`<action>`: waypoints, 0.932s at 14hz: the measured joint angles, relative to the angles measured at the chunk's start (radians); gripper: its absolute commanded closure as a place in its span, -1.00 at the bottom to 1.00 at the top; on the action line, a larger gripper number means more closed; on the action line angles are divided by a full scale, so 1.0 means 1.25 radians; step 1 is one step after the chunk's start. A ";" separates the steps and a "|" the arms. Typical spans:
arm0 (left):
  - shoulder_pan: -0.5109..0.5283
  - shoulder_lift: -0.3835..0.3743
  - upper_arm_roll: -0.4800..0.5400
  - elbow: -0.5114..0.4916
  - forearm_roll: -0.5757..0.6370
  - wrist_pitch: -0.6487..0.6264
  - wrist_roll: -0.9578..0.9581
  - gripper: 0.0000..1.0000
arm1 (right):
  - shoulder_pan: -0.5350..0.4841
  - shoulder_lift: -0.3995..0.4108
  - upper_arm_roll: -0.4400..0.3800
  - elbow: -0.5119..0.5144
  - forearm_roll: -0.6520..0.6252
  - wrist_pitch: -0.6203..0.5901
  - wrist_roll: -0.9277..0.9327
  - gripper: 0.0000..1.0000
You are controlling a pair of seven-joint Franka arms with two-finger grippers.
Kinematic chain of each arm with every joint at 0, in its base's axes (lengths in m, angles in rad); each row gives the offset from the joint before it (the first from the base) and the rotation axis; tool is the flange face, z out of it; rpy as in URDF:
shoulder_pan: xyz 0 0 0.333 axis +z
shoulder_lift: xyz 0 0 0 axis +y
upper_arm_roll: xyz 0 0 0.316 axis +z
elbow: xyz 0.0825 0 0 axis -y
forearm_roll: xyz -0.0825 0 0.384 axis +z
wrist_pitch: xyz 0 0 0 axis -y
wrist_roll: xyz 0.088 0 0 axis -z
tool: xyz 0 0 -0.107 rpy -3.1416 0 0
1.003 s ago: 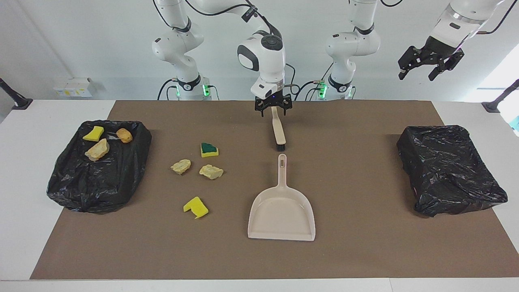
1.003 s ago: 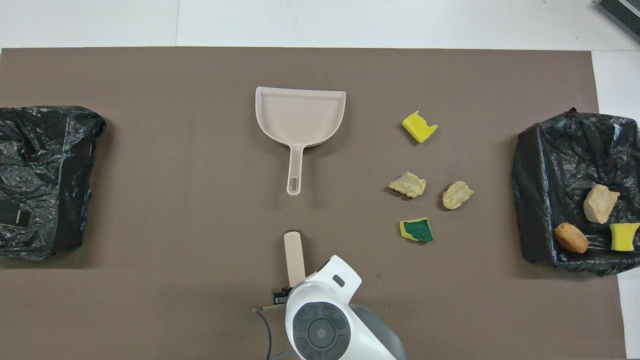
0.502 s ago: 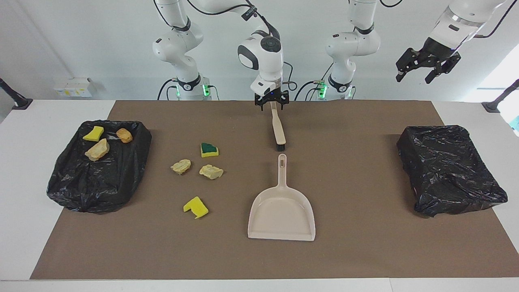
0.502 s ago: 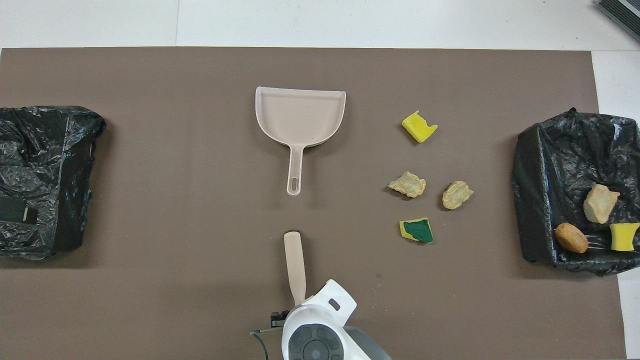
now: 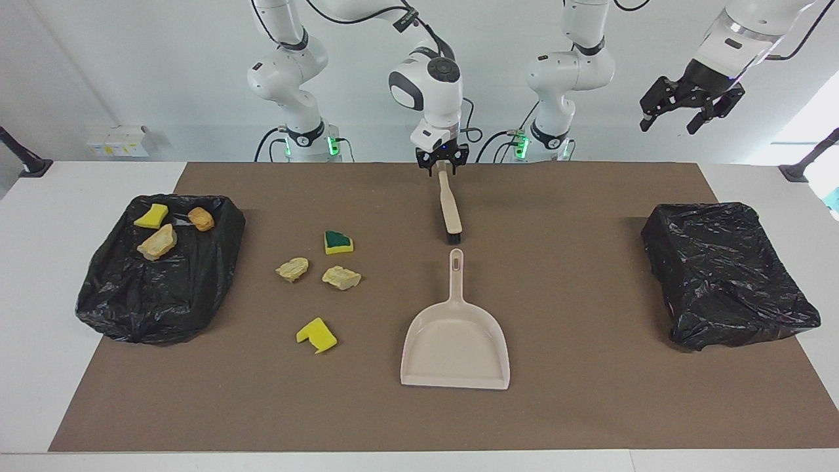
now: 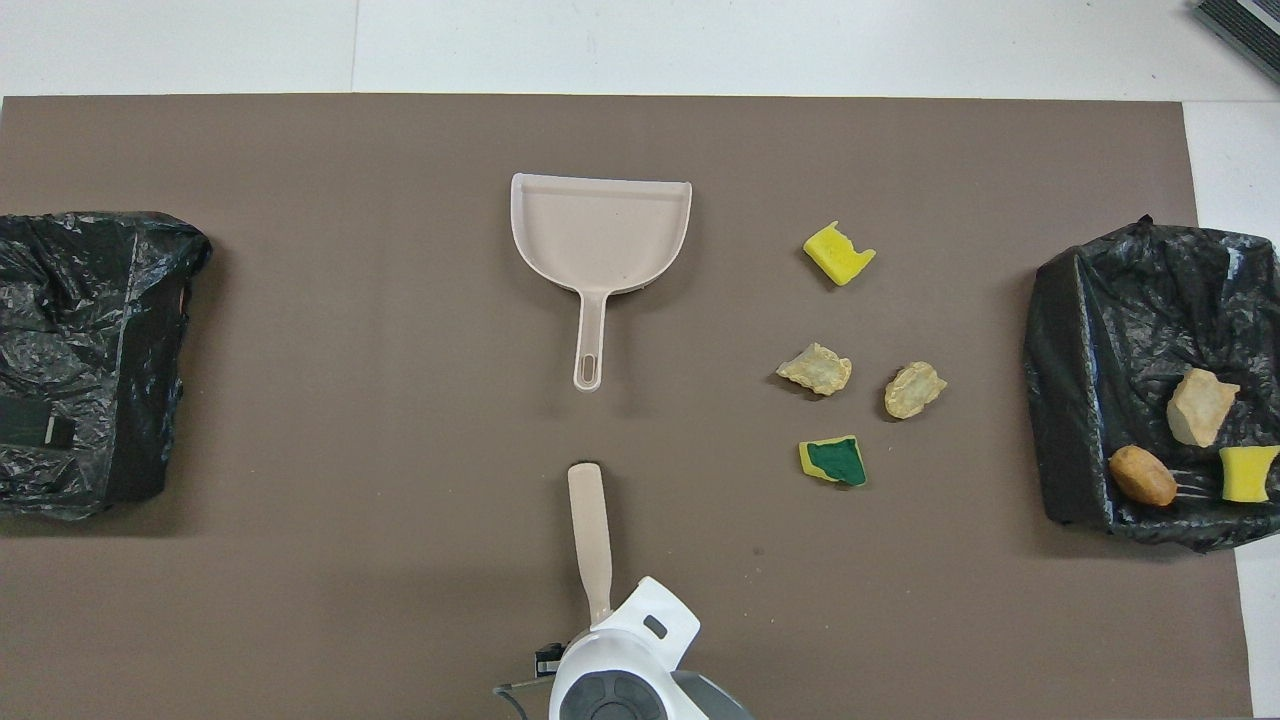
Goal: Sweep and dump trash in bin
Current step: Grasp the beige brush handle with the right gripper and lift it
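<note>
Two black-lined bins sat at the ends of the surface (image 5: 118, 419), on a brown mat (image 5: 590, 406). The bin (image 5: 160, 275) at the right arm's end held three pieces of the trash: a yellow sponge piece (image 5: 151, 216), an orange lump (image 5: 201, 219) and a tan lump (image 5: 157, 242), all lying on the liner at the side nearer the robots. The other bin (image 5: 724, 272), at the left arm's end, showed only crumpled black plastic; I could not tell whether anything lay inside it.

Four more pieces lay loose on the mat between the filled bin and the dustpan (image 5: 456, 341): a green-topped sponge (image 5: 338, 242), two tan crumbly lumps (image 5: 292, 269) (image 5: 341, 277) side by side, and a bright yellow sponge scrap (image 5: 316, 335) farthest from the robots. None touched another.

The dustpan lay flat and held nothing, its handle pointing toward the robots. Just beside the handle's end lay the brush (image 5: 449, 208), bristles toward the dustpan.

The right tool (image 5: 443, 164) stood low over the robot-side end of the brush handle; whether its fingers were clamped on it or apart I could not tell. The left tool (image 5: 689, 105) hung high above its end of the surface, fingers spread apart, holding nothing.
</note>
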 measured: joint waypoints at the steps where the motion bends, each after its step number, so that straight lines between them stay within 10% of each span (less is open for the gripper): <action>1: 0.000 0.000 0.000 0.000 0.000 0.000 0.000 -1.00 | 0.000 0.000 0.000 0.000 0.000 0.000 -0.015 1.00; 13: -0.020 0.010 -0.010 -0.023 0.013 0.102 0.000 -1.00 | -0.121 -0.097 -0.015 0.086 0.000 -0.205 -0.033 1.00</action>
